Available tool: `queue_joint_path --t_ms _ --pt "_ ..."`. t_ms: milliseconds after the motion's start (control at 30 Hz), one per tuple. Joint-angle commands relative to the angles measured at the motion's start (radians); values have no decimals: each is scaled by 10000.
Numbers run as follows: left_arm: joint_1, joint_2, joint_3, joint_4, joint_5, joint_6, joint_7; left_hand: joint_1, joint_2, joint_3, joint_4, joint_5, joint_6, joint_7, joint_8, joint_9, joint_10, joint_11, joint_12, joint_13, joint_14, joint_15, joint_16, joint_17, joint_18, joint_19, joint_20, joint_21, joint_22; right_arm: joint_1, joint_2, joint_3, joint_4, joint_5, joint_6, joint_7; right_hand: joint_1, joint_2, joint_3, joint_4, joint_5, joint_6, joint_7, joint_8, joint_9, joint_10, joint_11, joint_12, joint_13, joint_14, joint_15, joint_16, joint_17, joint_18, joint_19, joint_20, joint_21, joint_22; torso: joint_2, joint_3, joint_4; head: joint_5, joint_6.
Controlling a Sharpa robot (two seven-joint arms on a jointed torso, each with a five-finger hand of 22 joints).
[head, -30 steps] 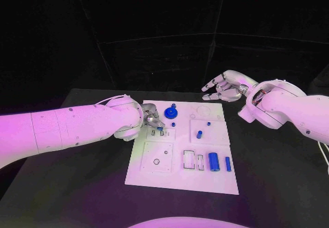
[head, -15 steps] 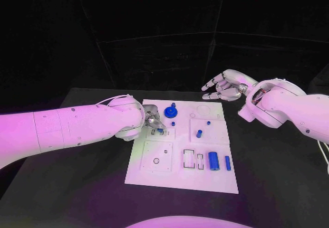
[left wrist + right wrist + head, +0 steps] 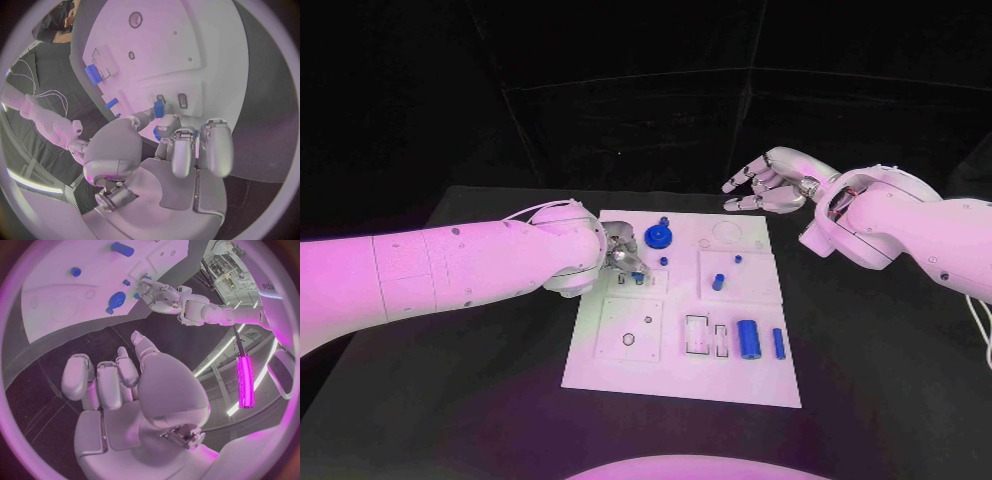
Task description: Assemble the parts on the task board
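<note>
The white task board lies in the middle of the black table. My left hand hangs over the board's left side and pinches a small blue part between thumb and a finger. In the left wrist view the small blue part stands right at two small slots in the task board. My right hand is raised past the board's far edge with its fingers apart and nothing in it; the right hand looks the same in its own wrist view.
On the board are a blue round disc, a short peg, a thick blue cylinder and a thin blue bar. Rectangular recesses sit left of the cylinder. Black table surrounds the board.
</note>
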Motion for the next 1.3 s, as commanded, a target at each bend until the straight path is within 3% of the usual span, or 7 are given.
queue_joint_path --t_ms 33,1067,1300 --pt "-32 4 -42 7 -77 377 -211 101 -1 1302 -1225 17 -9 -83 35 5 63 1 48 15 1055 -2 31 2634 -80 110 -54 19 10 21 7 6 8 -152 136 -3 -29 -10 -54 -6 -58 34 2 21 -9 -6 -23 -36 -4 311 -57 -15 -9 177 -31 6 -62 3 2 -3 -6 7 -15" --pt "-31 -49 -49 27 -76 759 -302 -19 -127 1236 -1100 0 78 -142 178 90 149 -40 117 66 1055 -30 31 2634 -86 125 -77 36 48 21 15 5 -12 -173 218 -13 -33 -1 -57 2 -68 36 1 26 -9 -16 -24 -51 -21 306 -57 -30 -35 180 -38 6 -69 -11 0 3 -2 28 -57" --pt "-31 7 -49 -83 -72 766 -279 -808 -283 331 -280 -52 266 -221 290 129 236 -97 227 138 1055 -78 31 2634 -97 149 -117 59 109 21 29 5 -18 -173 212 -14 -35 6 -61 8 -76 39 0 32 -8 -37 -24 -81 -53 298 -58 -55 -77 187 -60 5 -86 -47 0 6 -8 35 -59"
